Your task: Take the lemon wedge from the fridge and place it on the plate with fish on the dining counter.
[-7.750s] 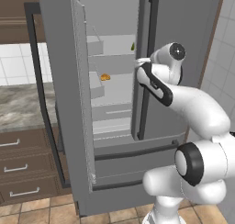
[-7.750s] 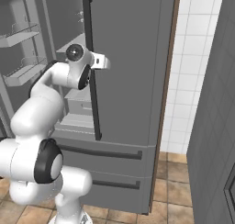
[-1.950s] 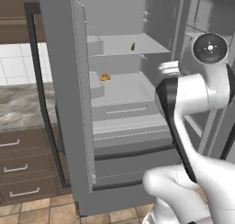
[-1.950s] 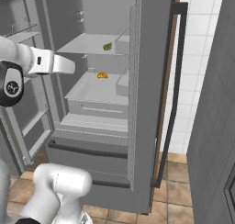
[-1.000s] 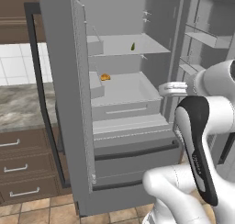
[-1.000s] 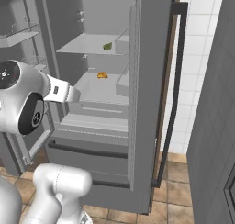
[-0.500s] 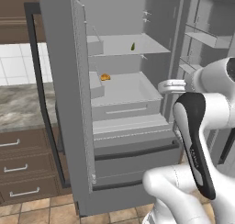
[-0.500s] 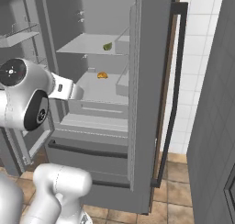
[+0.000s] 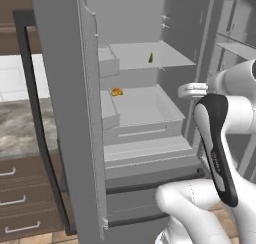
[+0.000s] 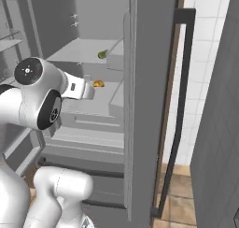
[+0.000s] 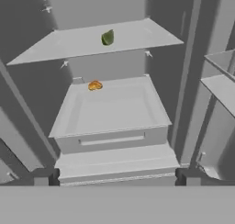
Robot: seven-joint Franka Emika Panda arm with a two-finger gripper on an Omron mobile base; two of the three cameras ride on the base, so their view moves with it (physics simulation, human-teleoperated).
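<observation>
The fridge [image 9: 65,113] stands with both doors swung wide, its grey shelves lit and mostly bare. The lemon wedge [image 11: 107,37] sits on the upper shelf [image 11: 92,42], toward the back; on the tray [image 11: 114,108] below it lies a small orange-yellow lump [image 11: 95,85]. The fingers [image 11: 117,177] hang spread wide apart outside the compartment, holding nothing, well short of the wedge. To the left, a marbled stone worktop [image 9: 17,133] runs over brown drawers [image 9: 20,203], with white tile [image 10: 205,59] on the wall and terracotta tile [image 10: 186,199] on the floor.
</observation>
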